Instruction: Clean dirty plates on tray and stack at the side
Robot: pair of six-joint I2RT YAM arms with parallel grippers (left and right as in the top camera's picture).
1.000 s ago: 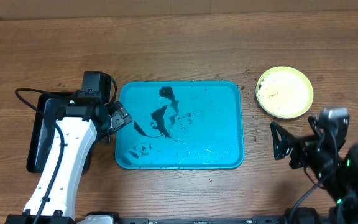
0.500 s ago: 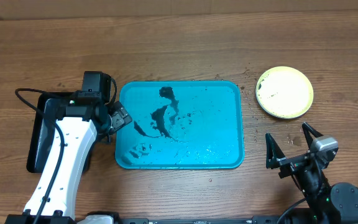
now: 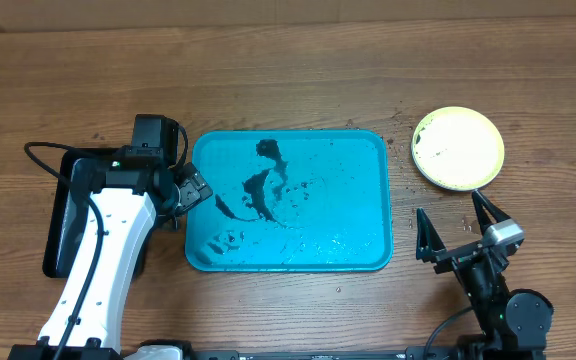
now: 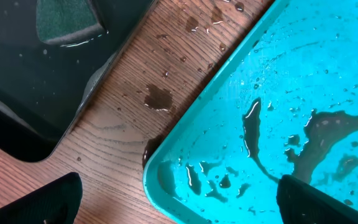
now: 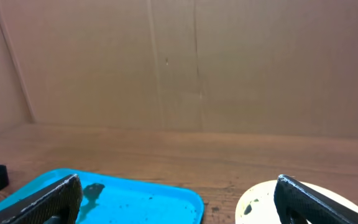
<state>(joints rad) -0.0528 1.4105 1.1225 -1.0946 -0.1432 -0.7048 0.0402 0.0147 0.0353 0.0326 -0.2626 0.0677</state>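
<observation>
Yellow-green plate (image 3: 458, 148) sits off the tray, on the surface at far right. From above I can't tell whether the other two are under it. No plates on the tray (image 3: 389, 190), just puddles and dark smears.

Risks:
- Dark specks show on the plate's left rim, so it may pass as stacked while not fully clean.
- Right tool (image 3: 455, 232) is still moving near the plate, jaws wide, holding nothing. A careless swing toward the plate would shove it.
- Left tool (image 3: 186, 194), also wide open and empty, hangs at the tray's left edge. A drop there clips the rim and slops water.
- Black tray (image 3: 58, 215) beside it holds water and a green sponge (image 4: 64, 22), so same spill hazard.

Surface (image 3: 268, 70): brown wood grain, wet spots between the two trays, crumbs (image 3: 390, 140) near the plate.

Room: plain brown board wall (image 5: 179, 62) behind, nothing else in view.
</observation>
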